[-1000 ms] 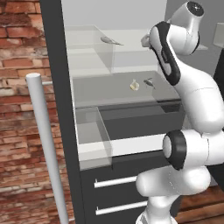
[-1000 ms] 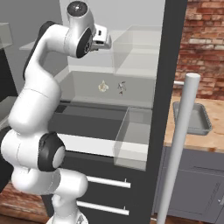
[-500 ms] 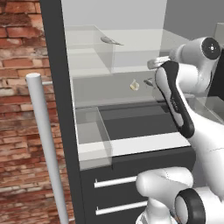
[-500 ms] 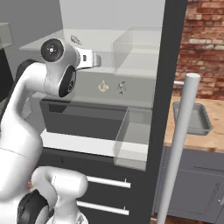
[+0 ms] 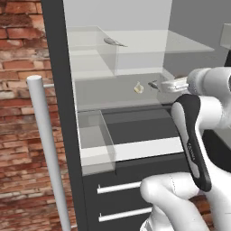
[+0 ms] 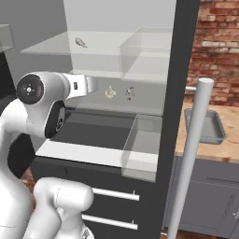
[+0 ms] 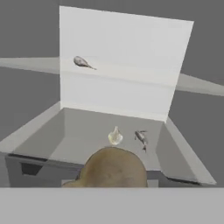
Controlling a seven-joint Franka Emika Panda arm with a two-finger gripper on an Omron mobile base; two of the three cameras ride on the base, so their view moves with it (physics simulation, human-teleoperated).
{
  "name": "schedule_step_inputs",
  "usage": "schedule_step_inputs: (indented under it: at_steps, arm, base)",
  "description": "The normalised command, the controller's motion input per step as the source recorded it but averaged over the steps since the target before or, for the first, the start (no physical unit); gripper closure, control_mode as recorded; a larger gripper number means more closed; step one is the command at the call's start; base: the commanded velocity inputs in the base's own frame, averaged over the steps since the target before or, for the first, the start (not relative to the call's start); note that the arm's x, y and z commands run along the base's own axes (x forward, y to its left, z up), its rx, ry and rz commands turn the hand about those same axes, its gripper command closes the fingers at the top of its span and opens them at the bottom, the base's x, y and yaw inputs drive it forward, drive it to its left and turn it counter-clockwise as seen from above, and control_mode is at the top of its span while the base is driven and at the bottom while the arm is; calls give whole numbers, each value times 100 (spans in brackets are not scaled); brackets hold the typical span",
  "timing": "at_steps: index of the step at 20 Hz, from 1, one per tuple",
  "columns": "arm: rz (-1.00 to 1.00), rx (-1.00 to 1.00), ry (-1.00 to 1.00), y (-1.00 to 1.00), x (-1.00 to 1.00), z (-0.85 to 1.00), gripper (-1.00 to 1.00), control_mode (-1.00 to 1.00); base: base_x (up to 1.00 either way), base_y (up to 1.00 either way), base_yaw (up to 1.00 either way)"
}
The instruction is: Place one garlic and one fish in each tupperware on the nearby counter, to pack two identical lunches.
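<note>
Open fridge: one garlic (image 7: 115,136) beside one fish (image 7: 141,137) mid-shelf; second fish (image 7: 82,62) on upper shelf (image 5: 149,41). Gripper (image 5: 168,85) finger state: cannot tell.

upper shelf (image 5: 140,45): fish (image 5: 113,42) | lower shelf (image 5: 108,92): garlic (image 5: 139,88) beside second fish (image 5: 153,84)

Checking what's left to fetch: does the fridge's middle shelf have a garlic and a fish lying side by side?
Yes: in the hand view the garlic sits beside a fish on the same shelf, apart from each other.
</note>
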Motion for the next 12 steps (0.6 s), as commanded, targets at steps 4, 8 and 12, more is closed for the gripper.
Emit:
schedule_step_inputs:
  at_steps: [4, 8, 12]
  arm:
    - [0, -4, 0, 0, -50, 0, 100, 100]
    - [0, 0, 0, 0, 0, 0, 100, 100]
    - [0, 0, 0, 0, 0, 0, 100, 100]
  base:
    - [-50, 0, 0]
    - [-100, -4, 0]
    - [-100, -13, 0]
